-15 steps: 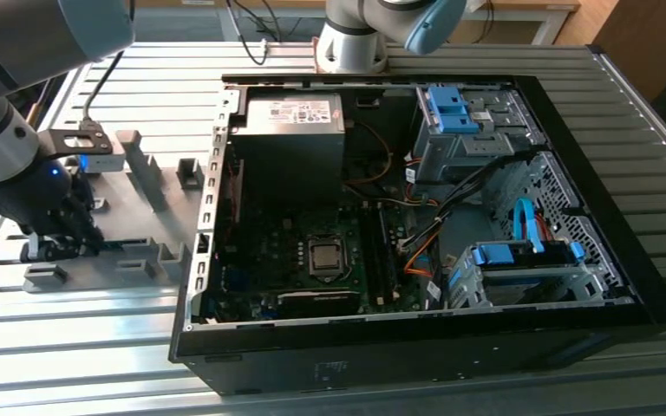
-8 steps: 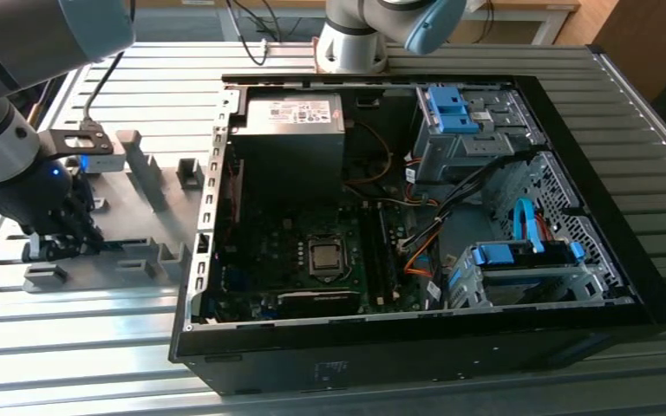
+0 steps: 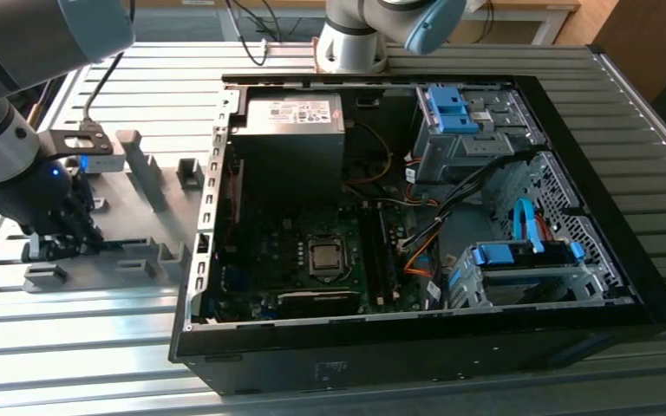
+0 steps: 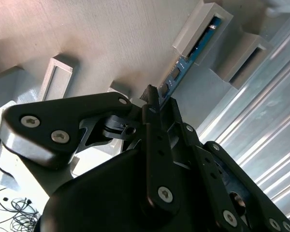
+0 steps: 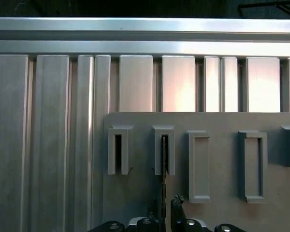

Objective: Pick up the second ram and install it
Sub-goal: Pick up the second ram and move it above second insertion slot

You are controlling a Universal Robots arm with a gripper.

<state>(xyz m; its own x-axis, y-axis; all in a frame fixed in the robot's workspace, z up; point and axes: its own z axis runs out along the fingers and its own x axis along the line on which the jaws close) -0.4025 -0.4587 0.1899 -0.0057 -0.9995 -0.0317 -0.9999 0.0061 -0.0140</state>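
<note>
Hovering low over grey slotted fixture plate (image 3: 148, 227): gripper (image 3: 65, 243), on the end of the robot arm (image 3: 9, 147), at the table (image 3: 79, 347) edge on the exterior view's left.

- Gripper, second wrist view (image 4: 154, 94): black linkage, tips right at the near end of the stick.
- Jaws: mostly shut. In the first wrist view, gripper (image 5: 169, 205) straddles the stick. A sliver of plate shows between the visible fingertip (image 5: 176, 199) and the board edge, so no clamp.
- Second ram (image 4: 193, 50): blue-green board w/ dark chips, standing on edge in a raised pocket of the fixture plate. Seen edge-on in the first wrist view (image 5: 163, 176), in the 2nd pocket in from the plate's end.
- Neighbouring pocket (image 5: 118, 152): narrow slot, contents can't be made out.
- PC case (image 3: 426, 364): black, side panel off, lying on the table centre, just beside the plate.
- Inside the case: power supply (image 3: 292, 117) at the far end, motherboard (image 3: 287, 251) w/ CPU socket (image 3: 325, 256), blue drive-bay clips (image 3: 449, 108).
- Arm base (image 3: 350, 43): at the table's far edge.
</note>
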